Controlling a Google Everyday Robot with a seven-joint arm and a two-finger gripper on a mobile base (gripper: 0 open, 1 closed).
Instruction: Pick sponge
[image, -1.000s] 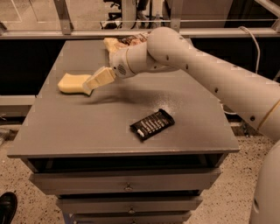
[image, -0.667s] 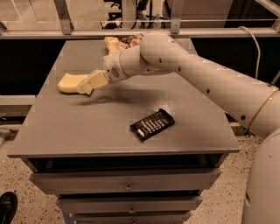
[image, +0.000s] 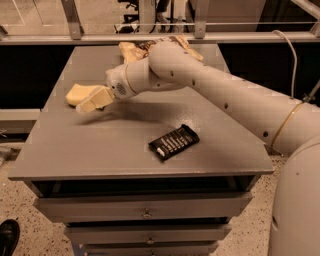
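Observation:
The sponge (image: 76, 93) is a pale yellow soft block lying on the left side of the grey table (image: 100, 145). My gripper (image: 89, 105) reaches in from the right, low over the table. It sits right at the sponge's right end and covers part of it. The white arm (image: 210, 85) stretches across the table's back right and hides what lies behind it.
A crinkled yellow-brown snack bag (image: 131, 49) lies at the table's back edge, partly hidden by the arm. A black flat packet (image: 173, 142) lies near the front middle. A metal rail (image: 100, 37) runs behind the table. Drawers (image: 145, 212) sit below the tabletop.
The gripper has moved a little left and down toward the sponge and now overlaps its right end. The sponge, the bag and the black packet have not moved.

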